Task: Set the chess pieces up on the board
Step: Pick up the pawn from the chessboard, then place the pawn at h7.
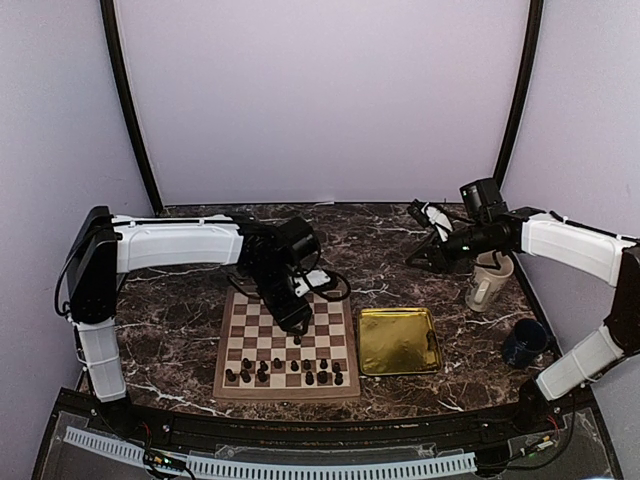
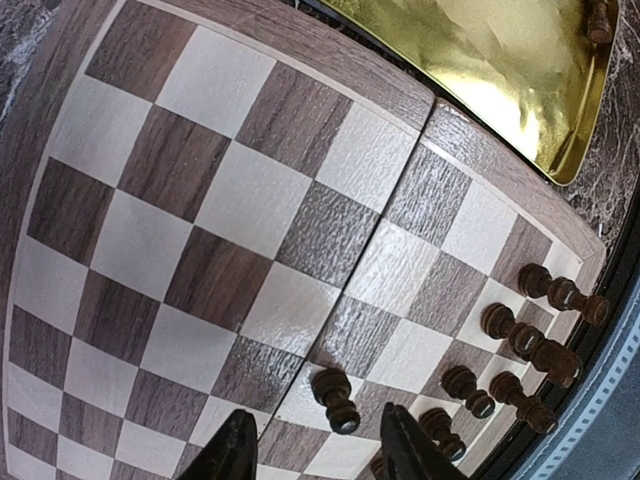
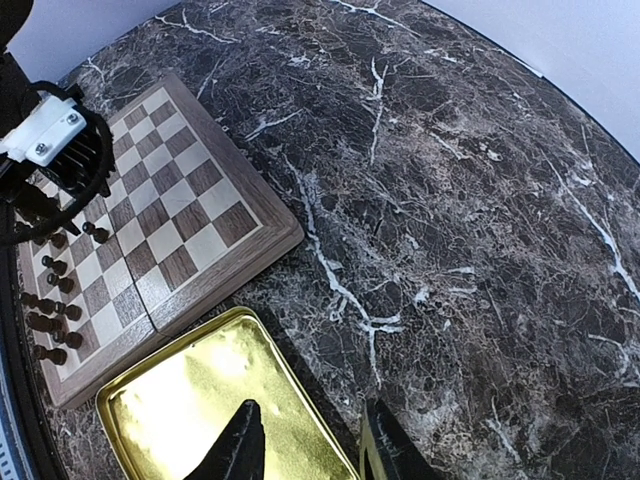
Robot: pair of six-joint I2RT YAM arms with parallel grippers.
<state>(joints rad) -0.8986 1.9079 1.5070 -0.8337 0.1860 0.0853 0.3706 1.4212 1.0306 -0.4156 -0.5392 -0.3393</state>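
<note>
- Dark marble desk [image 1: 170, 330] under pale lilac walls carried the chessboard [image 1: 245, 325], its near side towards the arm bases, with a gold tray [image 1: 398, 340] just beside its right edge.
- Dark chess pieces [image 1: 290, 372] stood along the board's two nearest rows, while a lone piece [image 2: 335, 398] stood upright farther in towards the middle.
- One stray piece [image 2: 600, 20] lay at the middle of the tray's right edge.
- The left gripper [image 2: 320, 450] hung low over the board, its jaws narrowly parted around the lone piece, with a gap on either side of it.
- The right gripper [image 3: 310, 450] hung high over the desk's far right part, well apart from the board, its jaws partly apart with nothing between them.
- A white mug [image 1: 487, 283] and a dark blue cup [image 1: 525, 342] stood at the desk's right side.
</note>
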